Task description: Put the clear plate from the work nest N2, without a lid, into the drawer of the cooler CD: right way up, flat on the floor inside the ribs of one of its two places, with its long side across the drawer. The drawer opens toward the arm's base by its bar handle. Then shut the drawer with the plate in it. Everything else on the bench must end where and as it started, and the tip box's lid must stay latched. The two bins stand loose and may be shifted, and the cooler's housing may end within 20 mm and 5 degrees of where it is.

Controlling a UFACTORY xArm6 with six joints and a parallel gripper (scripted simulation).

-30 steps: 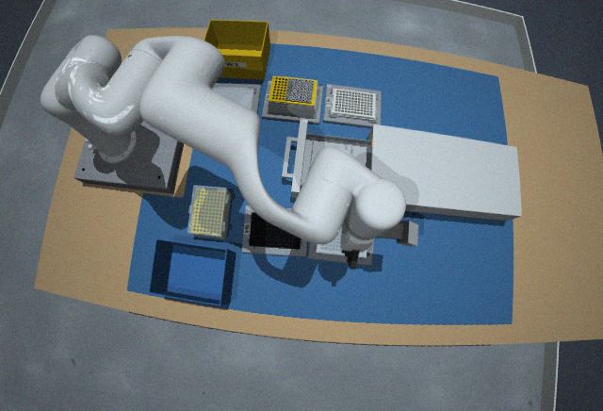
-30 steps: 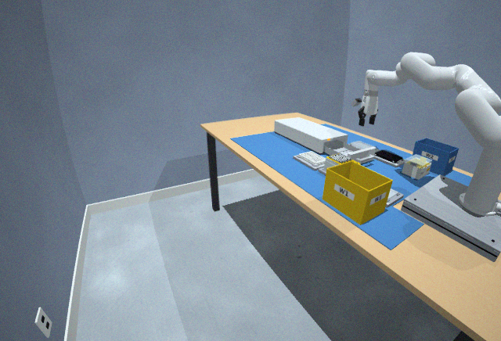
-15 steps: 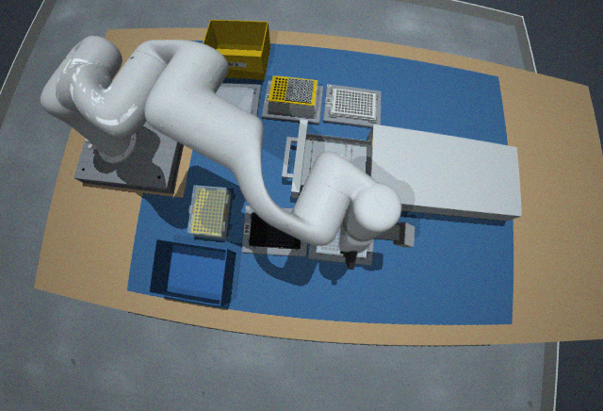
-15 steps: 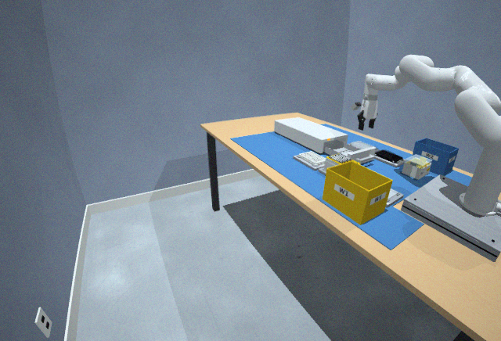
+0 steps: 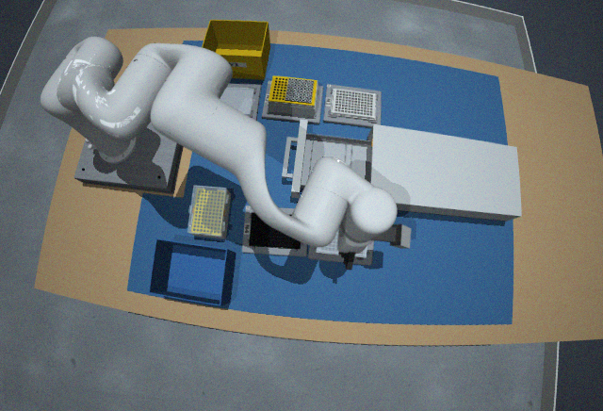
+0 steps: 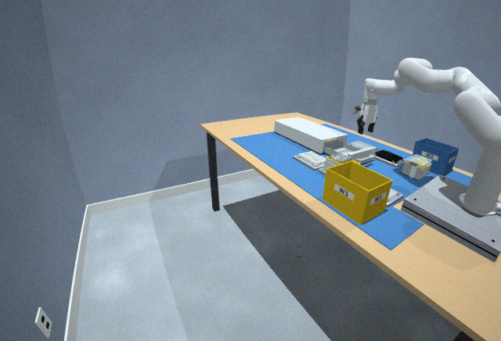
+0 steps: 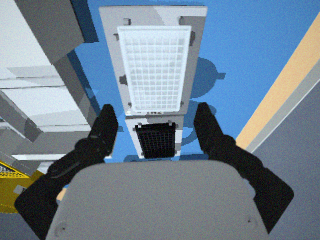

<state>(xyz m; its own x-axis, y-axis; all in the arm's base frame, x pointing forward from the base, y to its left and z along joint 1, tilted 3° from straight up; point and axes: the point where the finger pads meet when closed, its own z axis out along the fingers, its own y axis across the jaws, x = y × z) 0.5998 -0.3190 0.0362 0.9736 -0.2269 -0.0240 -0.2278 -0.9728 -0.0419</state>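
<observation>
1. The drawer stands pulled out of the cooler toward the arm's base.
2. The clear plate lies beside the dark plate, below the open fingers.
3. 2 bins stand at opposite edges of the surface.

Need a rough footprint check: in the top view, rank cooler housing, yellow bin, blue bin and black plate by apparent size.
1. Cooler housing.
2. Blue bin, then yellow bin.
3. Black plate, partly hidden by the arm, so unsure.

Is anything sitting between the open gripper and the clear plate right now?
Nothing visible does. In the wrist view the open gripper hangs above the clear plate, which lies uncovered in its nest with no lid. The black plate sits in the next nest, beside the path, not on it.
</observation>
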